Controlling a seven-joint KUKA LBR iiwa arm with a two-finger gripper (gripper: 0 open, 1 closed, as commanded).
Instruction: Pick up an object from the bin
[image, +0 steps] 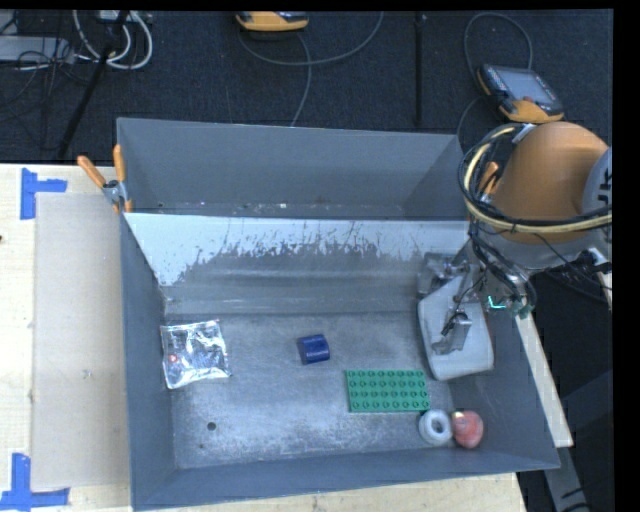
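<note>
Seemingly the task is at the approach-and-grasp step: the tool (455, 326) hangs low at the right end of the bin (290, 170), directly over a grey block (476, 358) that lies close against the right wall. The tool's dark parts overlap the block's upper face, so it is either touching it or just above it, and from this angle I cannot tell which. Nor can I tell whether the tool is open or closed, since cables and the arm's orange cover (545, 175) crowd the view there. Nothing shows as lifted, and the block looks to be resting on the bin floor, so I judge the pick not yet done.

The next move, as I judge it, calls for the tool to settle squarely round the block and close firmly before any lift. The block looks wide and smooth, so a shallow or off-centre grip could let it slip or tilt against the wall.

5 other things lie apart from the tool. A green plate (387, 390) sits just in front of the block, to its left. A white ring (435, 427) and a pink ball (467, 428) sit side by side near the front right corner. A blue block (313, 348) lies mid-floor, and a foil packet (195, 352) lies well away at the left — none of them in the tool's way
</note>
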